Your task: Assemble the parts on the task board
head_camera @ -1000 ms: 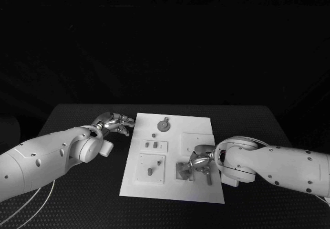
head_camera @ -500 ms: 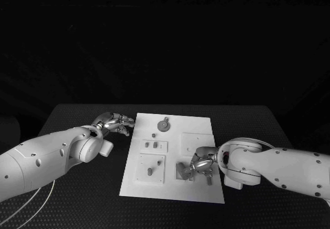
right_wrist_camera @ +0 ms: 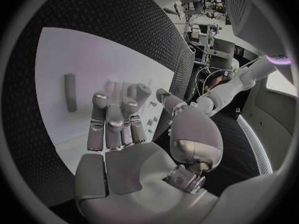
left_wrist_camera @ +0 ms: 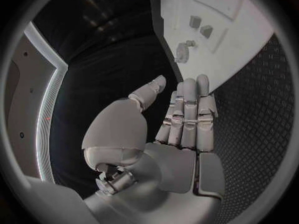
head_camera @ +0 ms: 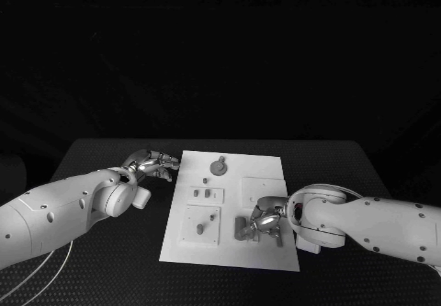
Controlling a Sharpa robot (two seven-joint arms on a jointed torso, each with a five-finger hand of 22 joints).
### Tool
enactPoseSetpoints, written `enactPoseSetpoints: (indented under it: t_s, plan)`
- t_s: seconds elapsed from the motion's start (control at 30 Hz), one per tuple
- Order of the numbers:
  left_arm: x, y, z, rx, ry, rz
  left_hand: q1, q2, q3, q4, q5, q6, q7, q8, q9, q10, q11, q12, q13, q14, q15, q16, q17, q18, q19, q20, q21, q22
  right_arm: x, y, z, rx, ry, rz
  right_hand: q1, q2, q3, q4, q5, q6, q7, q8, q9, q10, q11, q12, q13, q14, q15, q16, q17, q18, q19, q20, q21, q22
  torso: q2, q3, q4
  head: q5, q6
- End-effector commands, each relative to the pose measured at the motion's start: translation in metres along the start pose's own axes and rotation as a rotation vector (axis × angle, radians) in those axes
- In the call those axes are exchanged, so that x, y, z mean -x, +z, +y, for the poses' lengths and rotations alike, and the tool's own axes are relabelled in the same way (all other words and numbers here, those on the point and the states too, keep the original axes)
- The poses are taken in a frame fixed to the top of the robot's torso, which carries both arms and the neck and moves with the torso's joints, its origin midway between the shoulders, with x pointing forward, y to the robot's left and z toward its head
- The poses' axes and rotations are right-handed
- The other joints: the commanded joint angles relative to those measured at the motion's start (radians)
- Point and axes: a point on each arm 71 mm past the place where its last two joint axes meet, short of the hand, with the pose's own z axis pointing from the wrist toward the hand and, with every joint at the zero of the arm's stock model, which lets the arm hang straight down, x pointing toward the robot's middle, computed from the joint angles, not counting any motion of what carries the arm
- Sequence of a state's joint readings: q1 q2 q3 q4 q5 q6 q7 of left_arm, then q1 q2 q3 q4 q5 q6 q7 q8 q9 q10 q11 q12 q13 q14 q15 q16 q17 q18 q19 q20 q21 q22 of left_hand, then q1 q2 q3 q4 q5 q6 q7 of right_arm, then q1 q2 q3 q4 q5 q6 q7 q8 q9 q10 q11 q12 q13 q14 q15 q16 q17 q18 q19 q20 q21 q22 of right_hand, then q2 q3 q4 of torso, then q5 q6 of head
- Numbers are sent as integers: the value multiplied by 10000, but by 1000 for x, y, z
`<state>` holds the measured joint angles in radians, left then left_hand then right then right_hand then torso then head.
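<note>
Part of the right side of the task board [head_camera: 262,162] covered by the right hand [head_camera: 264,222] in the head view. Whatever lies beneath that hand hidden; contact with the grey part [head_camera: 241,227] beside it unclear. Shapes of the small parts [head_camera: 208,193] roughly visible. Left hand [head_camera: 154,163] partly masked by its own wrist; fingertip contact with the worktop [head_camera: 120,159] unclear.
</note>
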<state>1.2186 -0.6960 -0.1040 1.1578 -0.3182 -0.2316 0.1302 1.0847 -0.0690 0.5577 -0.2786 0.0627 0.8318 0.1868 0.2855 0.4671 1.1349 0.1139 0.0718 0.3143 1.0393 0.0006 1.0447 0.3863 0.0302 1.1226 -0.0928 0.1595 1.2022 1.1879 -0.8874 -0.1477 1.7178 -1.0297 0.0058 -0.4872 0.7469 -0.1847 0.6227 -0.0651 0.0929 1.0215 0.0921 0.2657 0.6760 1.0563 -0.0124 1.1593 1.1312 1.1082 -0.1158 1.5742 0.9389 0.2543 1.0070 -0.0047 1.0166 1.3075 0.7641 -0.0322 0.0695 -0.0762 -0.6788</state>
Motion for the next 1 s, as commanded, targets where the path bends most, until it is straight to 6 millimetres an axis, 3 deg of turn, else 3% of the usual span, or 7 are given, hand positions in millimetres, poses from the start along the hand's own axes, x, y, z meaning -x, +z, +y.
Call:
enactPoseSetpoints:
  t_s: [0.03,0.13,0.2,0.37,0.63,0.87,1.0]
  plan:
    - [-1,0,-1,-59,-71,102,-103,-13,-18,44,57,-22,64,58,-9,-48,10,-2,-17,67,37,-65,11,125,85,-22,-67,17,1,1,3,193,-822,-238,286,437,-171,-792,2,146,-11,0,11,-5,-52,90,-46,86,-16,70,-33,75,-97,15,50,150,0,-1,-4,-11,23]
    - [-2,0,-1,-61,-73,117,-102,-13,-17,43,57,-22,64,59,-9,-48,10,-1,-17,67,37,-66,12,126,86,-22,-68,18,0,1,6,270,-1250,-339,775,655,-106,-1491,10,220,-27,3,9,23,-67,122,-90,96,-26,81,-84,75,-63,24,50,134,2,-1,-5,-8,20]
    - [-2,0,-1,-64,-75,124,-102,-13,-16,43,58,-21,64,59,-9,-48,10,-1,-16,67,37,-66,13,126,86,-22,-69,19,1,2,8,331,-1515,-473,1059,668,-75,-1826,12,276,-38,15,12,48,-76,143,-112,114,-31,84,-99,75,-35,37,52,126,1,0,-2,-16,25]
    - [-2,0,-1,-54,-74,115,-103,-11,-15,44,58,-20,64,61,-9,-48,10,0,-16,68,37,-67,14,126,87,-21,-70,20,3,3,12,425,-1929,-812,1322,724,-64,-2107,14,401,-72,46,18,124,-110,184,-153,200,-47,95,-79,75,30,64,41,104,0,5,-5,-25,32]
    - [-2,0,-1,-46,-76,132,-116,7,-12,59,58,-18,64,65,-8,-47,11,2,-16,69,37,-69,18,125,91,-19,-74,23,5,7,14,374,-2006,-1172,1379,941,-88,-2126,10,556,-126,92,27,245,-159,237,-187,365,-79,112,15,75,114,69,42,86,0,3,4,-32,42]
    - [-1,0,-1,-42,-76,126,-122,11,-11,64,57,-16,63,68,-8,-51,12,1,-16,70,38,-71,21,125,92,-18,-77,26,9,9,9,12,-2091,-1334,1096,1463,-146,-1901,14,744,-198,123,19,420,-232,288,-241,676,-132,133,229,75,232,39,42,69,0,5,-7,-34,31]
    - [-1,0,-1,-44,-76,128,-123,12,-9,65,58,-15,62,70,-8,-51,12,1,-16,70,38,-72,23,126,92,-19,-79,27,8,10,7,-166,-2236,-1075,1057,1544,-149,-1905,18,813,-226,141,22,475,-259,313,-244,750,-150,142,280,75,259,16,51,75,3,8,-4,-32,25]
